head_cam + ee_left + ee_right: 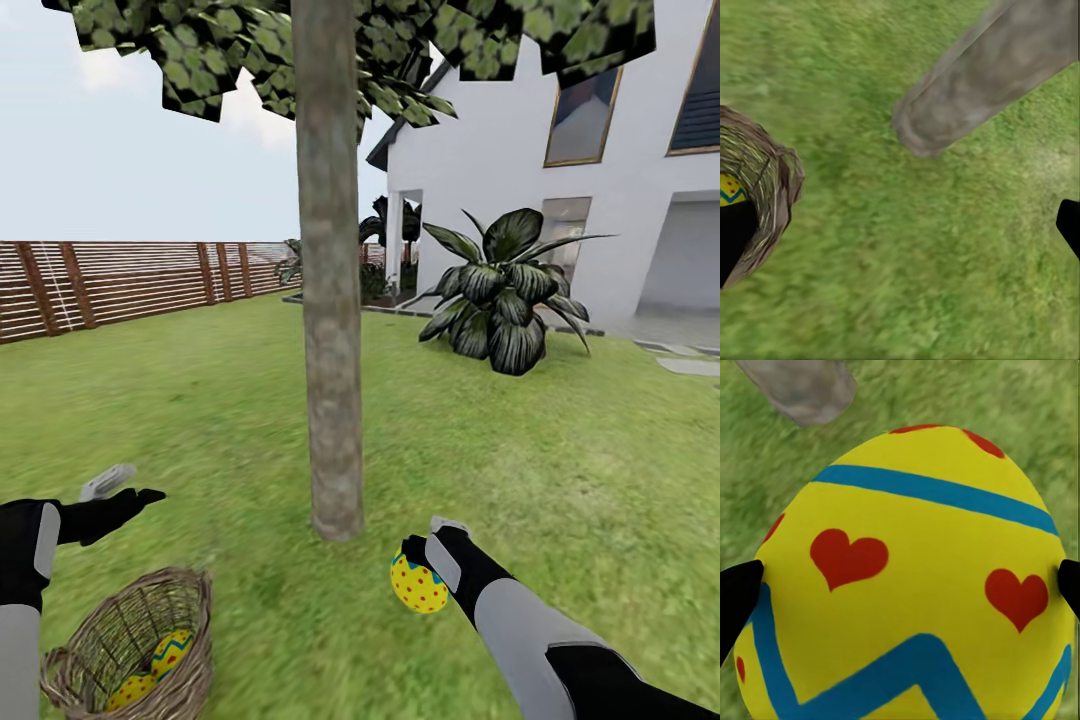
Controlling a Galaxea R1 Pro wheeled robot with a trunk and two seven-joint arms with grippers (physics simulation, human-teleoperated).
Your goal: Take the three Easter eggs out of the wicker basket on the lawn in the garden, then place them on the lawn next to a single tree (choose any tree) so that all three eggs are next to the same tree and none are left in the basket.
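Observation:
A yellow Easter egg with red hearts and blue bands hangs just above the lawn, with my right gripper shut on it. In the right wrist view this egg sits between both fingertips, the tree's base beyond it. The tree stands a short way ahead of the egg. The wicker basket lies tilted on the grass at the lower left with two eggs inside. My left gripper hovers open above the basket, where one egg peeks out.
A wooden slat fence runs along the far left. A white house and a large dark-leaved plant stand at the right rear, with paving slabs beside them. Open grass spreads around the trunk.

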